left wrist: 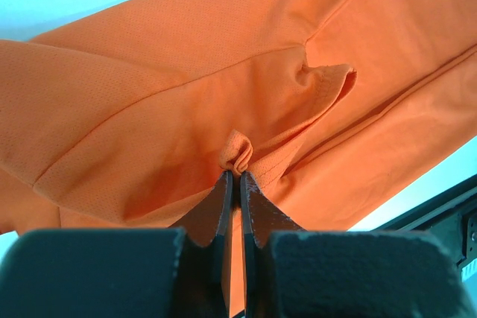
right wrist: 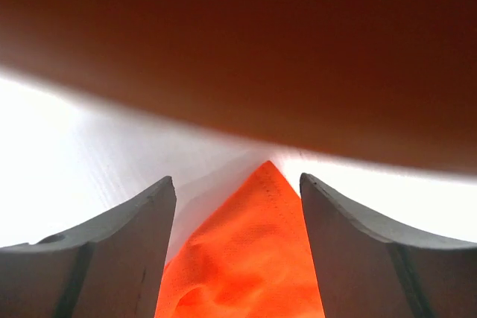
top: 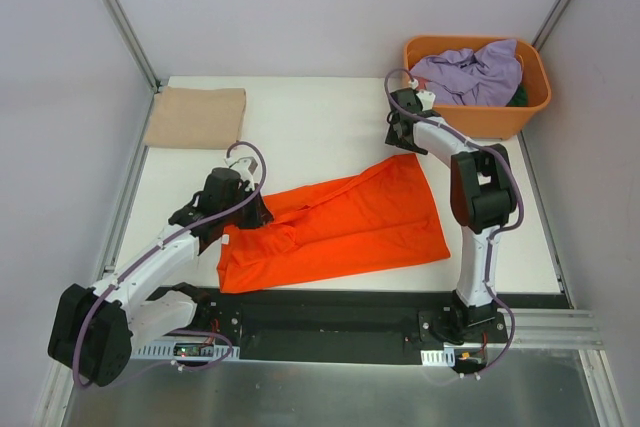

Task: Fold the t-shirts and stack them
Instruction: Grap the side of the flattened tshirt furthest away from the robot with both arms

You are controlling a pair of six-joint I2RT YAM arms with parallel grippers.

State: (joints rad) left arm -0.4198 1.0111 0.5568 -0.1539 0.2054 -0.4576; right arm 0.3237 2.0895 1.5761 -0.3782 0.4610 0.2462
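Note:
A bright orange t-shirt [top: 340, 222] lies spread on the white table, partly folded lengthwise. My left gripper [top: 255, 212] is shut on a pinched fold of its left part; the left wrist view shows the bunched cloth [left wrist: 237, 156] between the closed fingertips. My right gripper [top: 402, 142] is open at the shirt's far right corner; in the right wrist view that corner [right wrist: 261, 214] lies between the spread fingers [right wrist: 149, 217], not gripped. A folded tan beige t-shirt [top: 196, 116] lies at the far left. A lavender t-shirt [top: 470, 72] is heaped in the basket, with a dark green one [top: 518, 97] under it.
The orange plastic basket [top: 490, 119] stands at the far right corner, just behind my right gripper; its wall fills the top of the right wrist view [right wrist: 238, 42]. White enclosure walls surround the table. A black base rail [top: 330, 312] runs along the near edge.

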